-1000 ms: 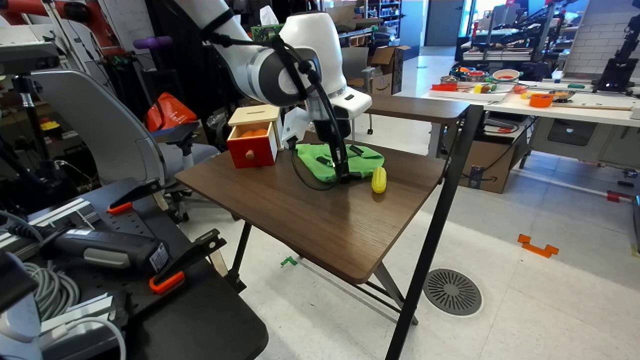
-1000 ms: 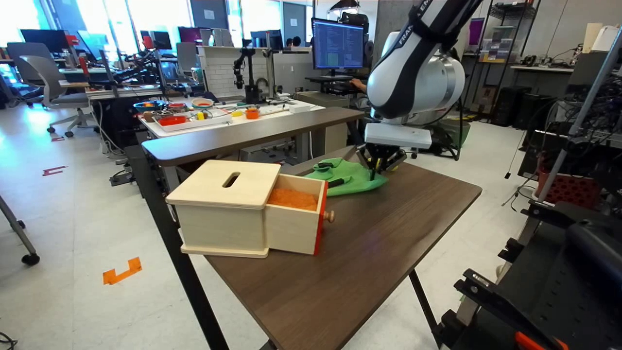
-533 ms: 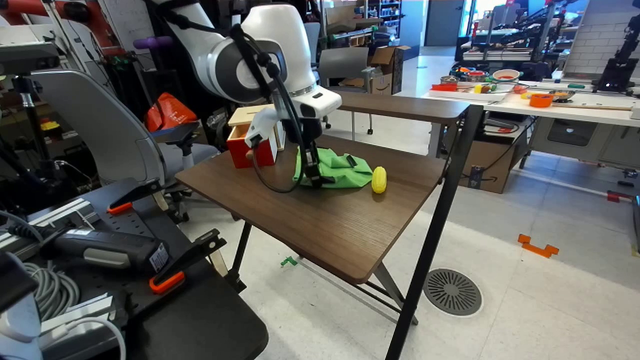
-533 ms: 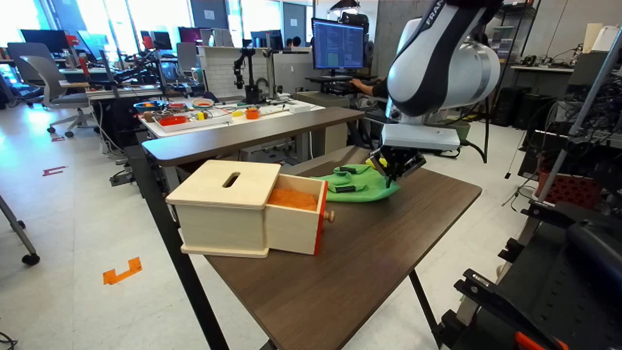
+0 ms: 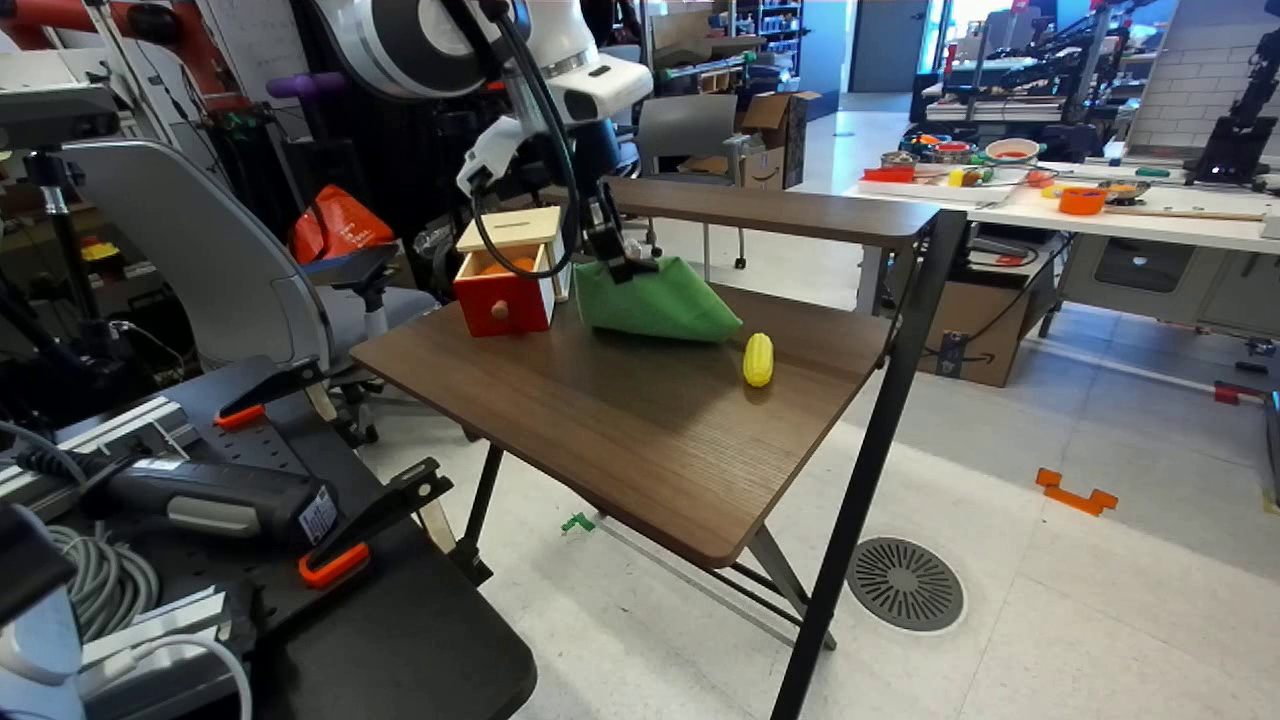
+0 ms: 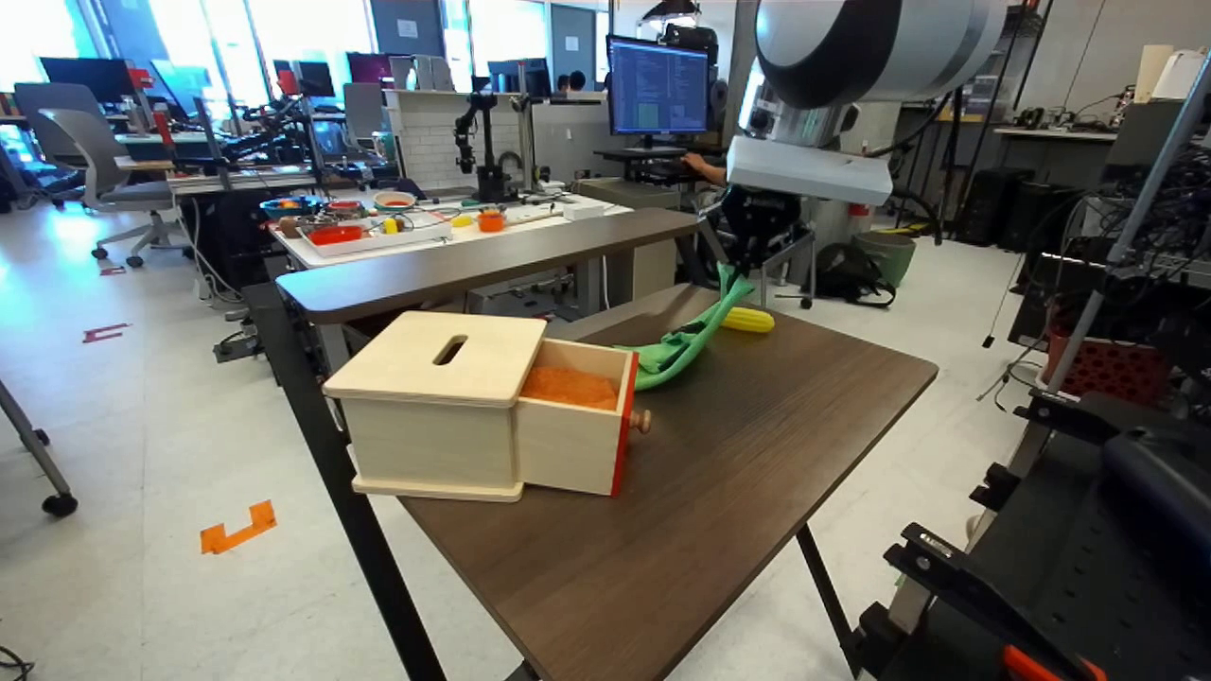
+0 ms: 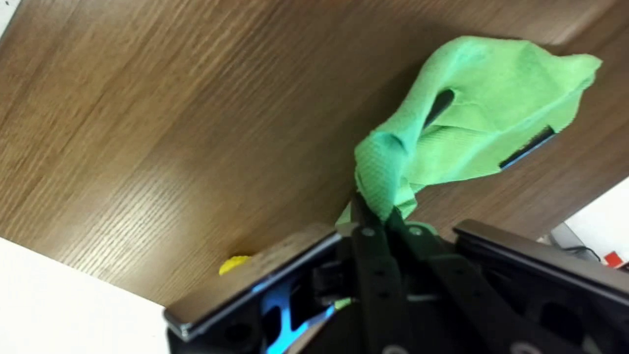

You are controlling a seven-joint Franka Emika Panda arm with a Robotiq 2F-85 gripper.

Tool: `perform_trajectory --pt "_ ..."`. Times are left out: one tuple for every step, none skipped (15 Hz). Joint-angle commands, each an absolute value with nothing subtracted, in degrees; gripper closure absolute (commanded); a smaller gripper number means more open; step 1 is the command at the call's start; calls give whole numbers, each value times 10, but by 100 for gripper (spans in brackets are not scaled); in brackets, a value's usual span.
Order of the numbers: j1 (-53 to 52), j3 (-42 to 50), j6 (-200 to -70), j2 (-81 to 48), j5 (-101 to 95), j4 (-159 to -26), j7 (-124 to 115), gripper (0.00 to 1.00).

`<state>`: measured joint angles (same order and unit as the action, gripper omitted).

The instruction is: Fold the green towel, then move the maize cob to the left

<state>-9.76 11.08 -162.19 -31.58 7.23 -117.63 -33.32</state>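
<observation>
The lime-green towel (image 5: 660, 305) hangs from my gripper (image 5: 632, 268), one side lifted off the table and the rest sagging to the tabletop. It also shows in the other exterior picture (image 6: 676, 355) and in the wrist view (image 7: 481, 108), with dark strips on it. My gripper is shut on the towel's edge, seen in an exterior view (image 6: 743, 263) and the wrist view (image 7: 377, 216). The yellow maize cob (image 5: 758, 360) lies on the table beside the towel, apart from it. It shows behind the towel in an exterior view (image 6: 749, 320); only its tip shows in the wrist view (image 7: 233, 264).
A wooden box (image 6: 435, 407) with a red-fronted drawer (image 5: 503, 305) pulled open stands on the brown table (image 5: 600, 420), close to the towel. Orange material (image 6: 570, 386) lies in the drawer. A raised shelf (image 6: 501, 260) runs along one table side.
My gripper moved along the towel low over the table, then shut on its edge and rose, lifting that side. The cob and the box have not moved.
</observation>
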Motion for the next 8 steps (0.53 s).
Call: perform_trajectory --pt "-106 98 -1627 -317 78 -1161 -341 99" --pt "-103 88 -1627 -331 81 -1149 -337 99" --pt "-100 78 -1628 -343 85 -1140 -334 99" --pt "-98 70 -1631 -358 88 -1128 -332 99" --pt "-97 63 -1632 -372 90 -1117 -331 99" --pt "-98 58 -1631 -387 91 -1105 -331 99" --pt "-97 55 -1628 -407 91 -1086 -330 99" --pt "-98 54 -1626 -426 92 -1068 -331 99"
